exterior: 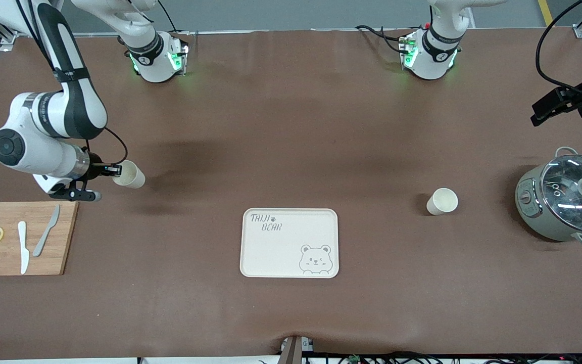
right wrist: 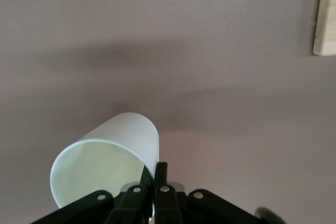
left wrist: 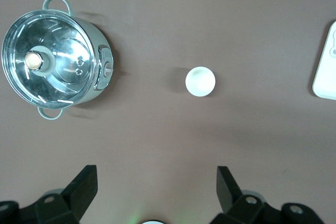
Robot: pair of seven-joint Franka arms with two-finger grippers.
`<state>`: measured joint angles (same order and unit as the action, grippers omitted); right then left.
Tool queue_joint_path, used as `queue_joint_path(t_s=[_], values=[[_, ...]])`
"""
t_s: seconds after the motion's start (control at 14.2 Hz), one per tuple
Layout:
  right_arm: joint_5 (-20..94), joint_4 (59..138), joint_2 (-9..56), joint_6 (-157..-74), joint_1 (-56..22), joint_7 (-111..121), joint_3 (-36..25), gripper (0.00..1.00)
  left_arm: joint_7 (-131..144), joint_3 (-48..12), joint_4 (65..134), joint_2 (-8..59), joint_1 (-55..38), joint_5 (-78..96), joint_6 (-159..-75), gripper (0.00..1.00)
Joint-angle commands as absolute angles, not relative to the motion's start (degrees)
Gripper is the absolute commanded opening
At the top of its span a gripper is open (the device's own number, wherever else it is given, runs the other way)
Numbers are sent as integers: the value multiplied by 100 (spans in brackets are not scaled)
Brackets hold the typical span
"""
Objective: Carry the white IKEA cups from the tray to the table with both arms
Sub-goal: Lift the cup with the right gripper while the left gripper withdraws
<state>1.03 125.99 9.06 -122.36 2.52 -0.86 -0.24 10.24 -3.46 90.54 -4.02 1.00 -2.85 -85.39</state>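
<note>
Cup (exterior: 129, 175) pinched at its rim by right gripper (exterior: 111, 171); left gripper (left wrist: 152, 190), seemingly high up, spread over bare table.

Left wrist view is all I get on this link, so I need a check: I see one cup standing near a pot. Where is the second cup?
Observer: The second cup is in the right gripper, up in the air beside the cutting board.
Operator: Is it gripped properly?
Observer: The right wrist view shows the fingers pinching its rim wall, with the cup tilted.
Operator: Where would it go?
Observer: Likely the bear tray, which lies between the two cups, nearer the front camera.
Operator: And my gripper?
Observer: The left gripper is open over bare table near the standing cup.
</note>
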Motion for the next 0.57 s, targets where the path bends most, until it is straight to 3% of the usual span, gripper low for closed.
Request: queue_joint_path(t_s=[0.0, 0.49], values=[[18, 13409, 580, -12925, 588, 394, 97, 0, 853, -255, 9229, -571, 44, -158, -8517, 100], [9, 13869, 624, -13342, 1116, 1045, 88, 0, 844, -307, 9193, -492, 26, -167, -8552, 100]])
